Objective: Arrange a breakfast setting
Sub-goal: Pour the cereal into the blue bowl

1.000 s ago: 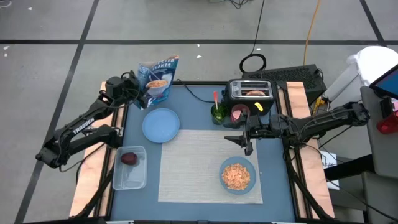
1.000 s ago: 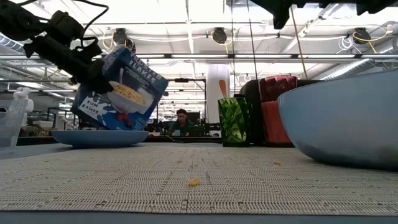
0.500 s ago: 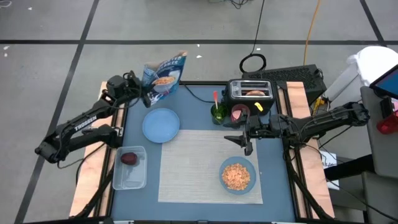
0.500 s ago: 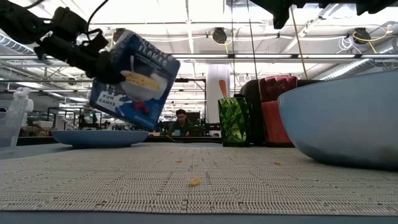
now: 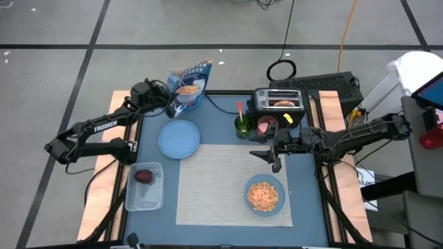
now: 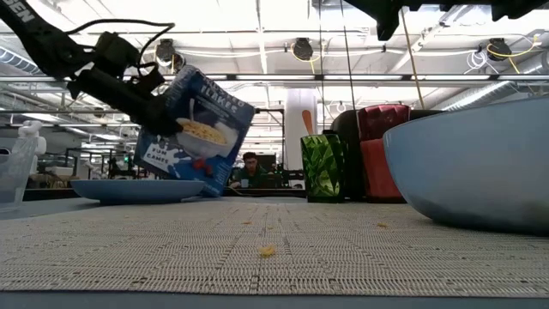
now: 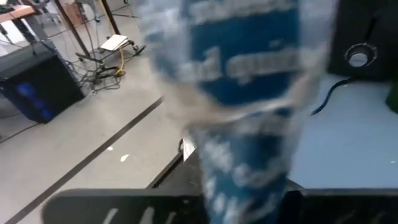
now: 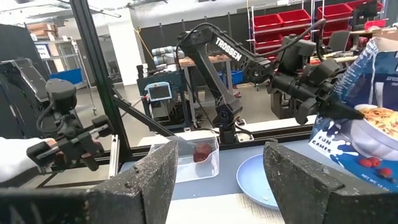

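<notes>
At the far left corner of the table, the left gripper (image 5: 168, 102) is gripping a blue cereal box (image 5: 188, 86) by its side, holding it tilted with its lower corner down at the tabletop; in the low view the box (image 6: 196, 130) is behind the light-blue plate (image 6: 137, 190). Seen from above, the plate (image 5: 179, 139) is lying just in front of that gripper, on the bare blue table beside the beige woven placemat (image 5: 211, 183). Farther toward the front edge from the left gripper, a clear plastic tub (image 5: 144, 187) is sitting with a small dark-red fruit (image 5: 143, 176) inside it.

The right gripper (image 5: 275, 159) is hovering above the far right part of the placemat with its fingers spread wide and nothing between them; the right wrist view is showing both dark fingers (image 8: 144, 176) well apart. Just in front of this gripper, the light-blue bowl (image 5: 264, 195) is resting on the mat's near right corner, filled with orange-brown cereal flakes. Behind the right gripper, a green cup (image 5: 243, 124) is standing with an orange-handled spoon (image 5: 240, 109) sticking up out of it, and a red container (image 5: 266, 127) is sitting beside the cup. Beyond those, a black toaster (image 5: 279, 101) is holding a round bagel (image 5: 283, 104) in one of its slots. A loose flake (image 6: 268, 251) is lying on the mat in the low view.
</notes>
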Tool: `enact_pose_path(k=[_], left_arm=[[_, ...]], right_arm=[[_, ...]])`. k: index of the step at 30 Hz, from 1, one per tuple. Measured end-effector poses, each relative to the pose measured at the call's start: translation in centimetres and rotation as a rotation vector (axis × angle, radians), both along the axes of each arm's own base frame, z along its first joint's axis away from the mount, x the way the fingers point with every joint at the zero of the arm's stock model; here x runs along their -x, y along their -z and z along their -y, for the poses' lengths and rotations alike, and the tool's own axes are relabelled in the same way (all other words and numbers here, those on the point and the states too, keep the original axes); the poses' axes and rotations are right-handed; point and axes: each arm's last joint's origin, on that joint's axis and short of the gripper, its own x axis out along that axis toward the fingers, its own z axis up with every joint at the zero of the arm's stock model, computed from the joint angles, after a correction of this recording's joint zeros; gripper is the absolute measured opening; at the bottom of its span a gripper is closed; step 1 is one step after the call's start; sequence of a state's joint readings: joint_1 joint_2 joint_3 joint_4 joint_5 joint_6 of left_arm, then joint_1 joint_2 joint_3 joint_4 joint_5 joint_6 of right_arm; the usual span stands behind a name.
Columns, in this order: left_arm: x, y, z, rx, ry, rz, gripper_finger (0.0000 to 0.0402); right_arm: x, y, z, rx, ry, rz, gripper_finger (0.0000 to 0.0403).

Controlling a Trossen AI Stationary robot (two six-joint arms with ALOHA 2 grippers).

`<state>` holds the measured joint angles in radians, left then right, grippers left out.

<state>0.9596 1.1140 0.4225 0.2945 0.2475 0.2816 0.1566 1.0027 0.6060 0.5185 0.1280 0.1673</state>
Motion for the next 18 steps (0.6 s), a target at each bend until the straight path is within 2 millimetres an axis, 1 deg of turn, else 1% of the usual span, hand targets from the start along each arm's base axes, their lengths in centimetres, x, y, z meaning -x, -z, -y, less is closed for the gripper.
enact_pose_path(k=[10,18], left_arm=[[0.16,0.3,0.02,0.016,-0.036,-0.028,0.0095],[0.24,0.66,0.07,0.086,-0.077,0.0,0.0176]], right_arm=[[0.0,0.0,0.0,0.0,-0.001,0.0,0.0226],[0.0,0.0,0.0,0.0,-0.001,0.0,0.0226]])
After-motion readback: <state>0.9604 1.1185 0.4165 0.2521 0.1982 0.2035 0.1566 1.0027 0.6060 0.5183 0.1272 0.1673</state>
